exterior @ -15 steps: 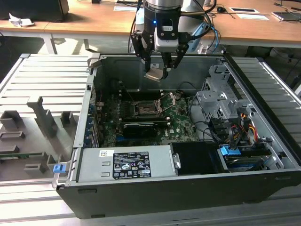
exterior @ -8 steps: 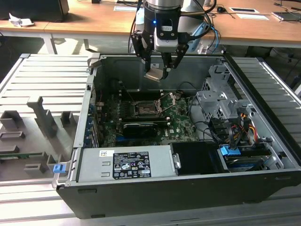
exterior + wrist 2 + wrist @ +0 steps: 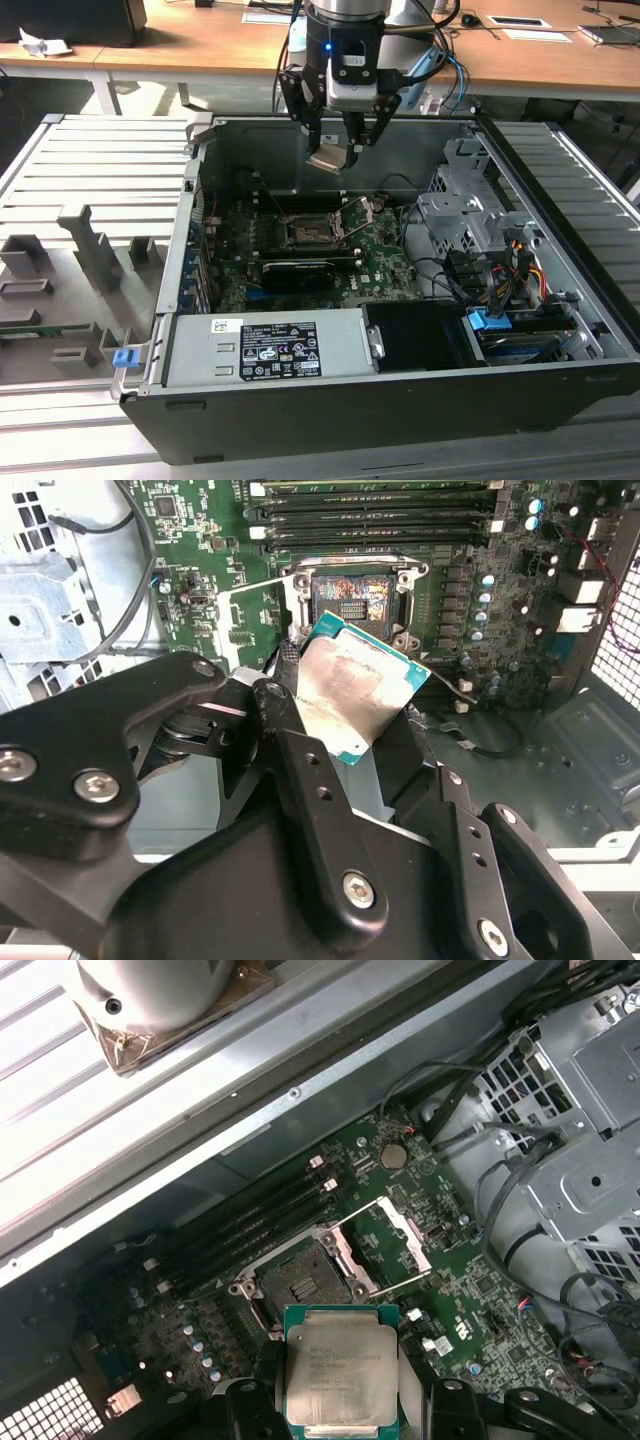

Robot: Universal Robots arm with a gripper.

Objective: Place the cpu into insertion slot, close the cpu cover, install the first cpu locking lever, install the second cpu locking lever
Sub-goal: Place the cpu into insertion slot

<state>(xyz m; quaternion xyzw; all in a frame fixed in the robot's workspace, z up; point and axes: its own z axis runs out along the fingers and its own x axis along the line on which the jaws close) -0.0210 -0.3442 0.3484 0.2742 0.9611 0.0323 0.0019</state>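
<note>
Gripper (image 3: pixel 334 150) hangs over the open computer case (image 3: pixel 300 430) in the exterior view. Its fingers are clamped on the cpu (image 3: pixel 328 160), which is tilted in the air near the case's far wall, well above the motherboard (image 3: pixel 385 255). Below, the insertion slot (image 3: pixel 308 233) lies uncovered, with the cpu cover (image 3: pixel 358 212) swung up at its edge toward the exterior view's right. A drive cage (image 3: pixel 470 215) and cables crowd that side, and the power supply (image 3: pixel 265 350) lines the near wall.

In the second wrist view, black fingers (image 3: pixel 285 715) pinch opposite edges of the chip, its smudged metal face showing. The socket sits beyond it, clear of it.

In the first wrist view, the chip is held above the board. The cover frame lies thrown open beside the socket, and memory sticks (image 3: pixel 250 1222) run along the socket's far side.
</note>
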